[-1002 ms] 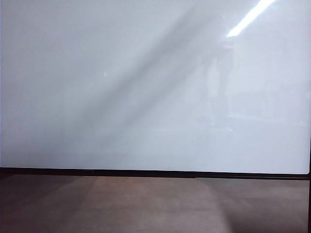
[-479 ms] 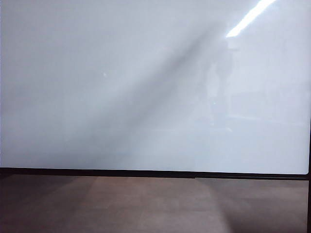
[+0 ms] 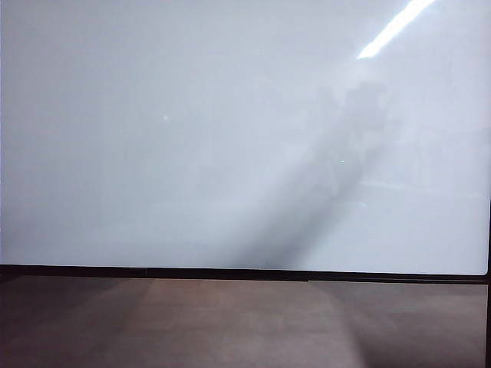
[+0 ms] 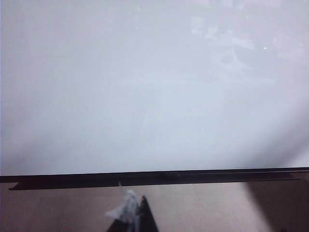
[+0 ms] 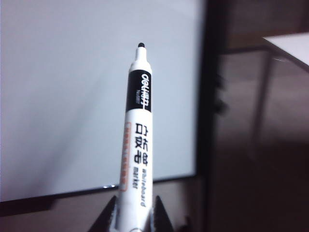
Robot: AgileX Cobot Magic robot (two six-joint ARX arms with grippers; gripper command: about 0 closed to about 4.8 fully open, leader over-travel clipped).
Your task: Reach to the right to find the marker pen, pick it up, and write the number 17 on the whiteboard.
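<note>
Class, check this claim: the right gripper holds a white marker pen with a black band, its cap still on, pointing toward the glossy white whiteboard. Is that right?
One detail is wrong: the cap is off. The right wrist view shows the bare black tip of the white marker pen with a black band, gripped by the right gripper and pointing toward the glossy white whiteboard. No writing shows there.

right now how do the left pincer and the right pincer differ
The right pincer is shut on the marker pen, its uncapped tip toward the whiteboard; the left pincer holds no pen, only a pale scrap shows at its tip. Whether the left pincer is open is unclear. Both face the whiteboard; neither appears in the exterior view.
</note>
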